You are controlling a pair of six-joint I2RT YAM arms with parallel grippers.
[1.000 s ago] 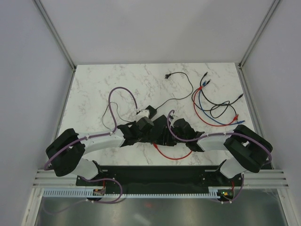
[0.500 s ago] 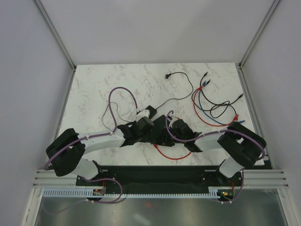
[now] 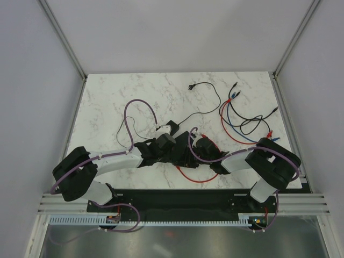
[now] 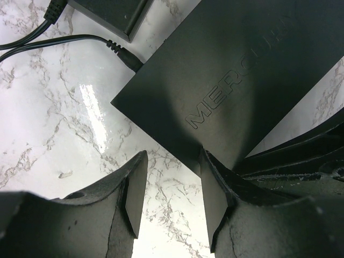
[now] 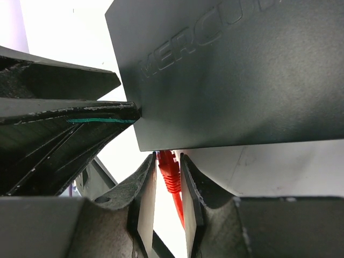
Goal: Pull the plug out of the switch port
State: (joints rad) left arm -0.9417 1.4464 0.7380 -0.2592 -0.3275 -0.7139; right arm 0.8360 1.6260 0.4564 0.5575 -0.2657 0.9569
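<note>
The switch (image 4: 242, 70) is a flat matte-black box lying on the marble, largely covered by both grippers in the top view (image 3: 180, 144). A red plug (image 5: 169, 172) sits in the port on its near edge, and its red cable (image 3: 193, 179) loops toward the arm bases. My right gripper (image 5: 167, 199) is closing around the plug, a pad at each side. My left gripper (image 4: 172, 201) stands open at the switch's left corner. Only marble lies between its pads, and its right finger (image 4: 215, 199) rests against the switch's edge.
A smaller black box (image 4: 110, 13) lies just beyond the switch, and a thin black cord (image 4: 126, 56) plugs into the switch's far side. A tangle of red, blue and black leads (image 3: 247, 121) lies at the back right. Another black cord (image 3: 201, 94) runs toward the back.
My right gripper's jaws have narrowed around the red plug, and the right arm's elbow has shifted a little to the left. The left arm and the switch have not moved.
</note>
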